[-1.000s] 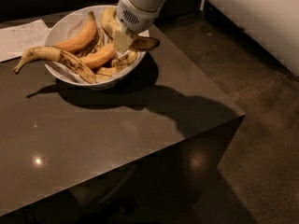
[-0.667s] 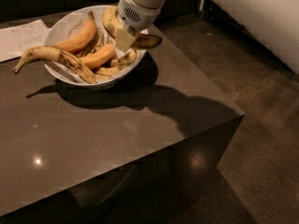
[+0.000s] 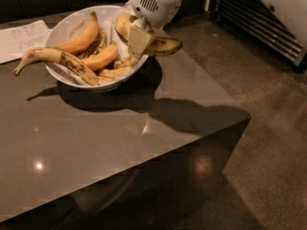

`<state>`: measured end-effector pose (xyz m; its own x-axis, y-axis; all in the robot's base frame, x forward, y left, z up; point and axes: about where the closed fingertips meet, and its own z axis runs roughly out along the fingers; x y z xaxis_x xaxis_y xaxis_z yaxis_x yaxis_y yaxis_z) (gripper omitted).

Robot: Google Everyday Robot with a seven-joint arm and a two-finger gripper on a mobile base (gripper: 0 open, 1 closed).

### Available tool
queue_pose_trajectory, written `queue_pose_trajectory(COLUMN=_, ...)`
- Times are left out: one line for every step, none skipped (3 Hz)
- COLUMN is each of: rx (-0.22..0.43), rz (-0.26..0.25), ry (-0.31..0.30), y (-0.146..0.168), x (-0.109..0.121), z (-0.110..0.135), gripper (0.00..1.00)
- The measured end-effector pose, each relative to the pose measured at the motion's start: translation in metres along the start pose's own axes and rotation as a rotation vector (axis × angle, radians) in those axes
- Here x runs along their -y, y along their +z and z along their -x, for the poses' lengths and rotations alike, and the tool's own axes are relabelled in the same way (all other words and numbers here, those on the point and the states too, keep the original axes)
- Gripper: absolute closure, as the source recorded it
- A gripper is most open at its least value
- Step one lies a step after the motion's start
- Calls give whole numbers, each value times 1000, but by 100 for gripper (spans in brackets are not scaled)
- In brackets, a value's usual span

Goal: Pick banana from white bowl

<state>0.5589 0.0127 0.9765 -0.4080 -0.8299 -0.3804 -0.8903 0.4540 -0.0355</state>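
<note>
The claw (image 3: 139, 44) hung over the right-hand rim of the white bowl (image 3: 64, 28), beneath the arm's white, vented wrist housing (image 3: 154, 4). Its pale near finger (image 3: 138, 38) lay flat across the banana (image 3: 164, 45), and the fruit passed behind that finger. The claw looked closed around the banana's middle, though the far finger was hidden behind it. The banana was yellow with brown bruising. It curved from inside the bowl, up and left of the claw, out to a dark tip on the claw's right, past the rim and over the table (image 3: 96, 143).

Directly left of the claw, inside the bowl, lay a smooth orange banana (image 3: 101, 57). Some smaller yellow pieces were bunched below it, close to the fingertip. Further left a second orange banana (image 3: 82, 38) leaned up towards the far rim. Beyond that, at the side of the bowl furthest from the claw, a long banana (image 3: 60, 59) streaked with black lay across the left rim, its stem end sticking out over the table.

The bowl sat on the far part of the dark, glossy table, and its shadow and the arm's spread towards the near right edge. Well to the left of the claw, past the bowl, a sheet of paper (image 3: 21, 40) lay flat on the table. Far to the right, beyond the table's edge, a slatted grille (image 3: 261, 25) stood on the speckled floor (image 3: 268, 143).
</note>
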Motion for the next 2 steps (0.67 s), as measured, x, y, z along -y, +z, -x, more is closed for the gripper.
queue_pose_trajectory(rx=-46, rz=99, ry=71, y=4, x=-24, z=-23, gripper=100)
queue_pose_trajectory(rx=-36, rz=98, ry=68, y=5, x=-25, z=-20, gripper=100)
